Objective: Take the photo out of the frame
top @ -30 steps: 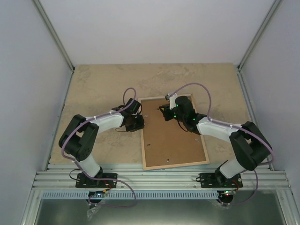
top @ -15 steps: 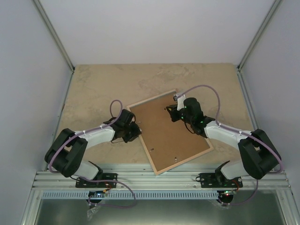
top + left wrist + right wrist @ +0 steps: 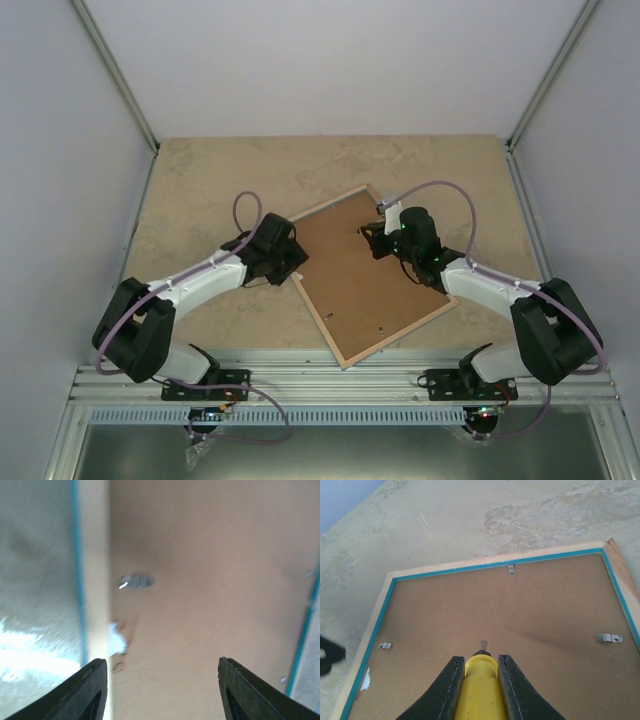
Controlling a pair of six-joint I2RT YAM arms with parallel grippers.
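Frame (image 3: 400, 335): is rotated further, back up.
Photo: is hidden under backing board (image 3: 365, 280).
Left claw (image 3: 161, 661): spread.
Right claw (image 3: 481, 656): pinching yellow tool (image 3: 480, 685).

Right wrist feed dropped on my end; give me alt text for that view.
The right gripper is shut on a yellow tool, metal tip aimed at the brown backing board of the face-down frame. Three metal clips show at the board's edges.

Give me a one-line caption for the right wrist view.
Right gripper holds a yellow tool over the backing board of the face-down frame, metal clips along its rim.
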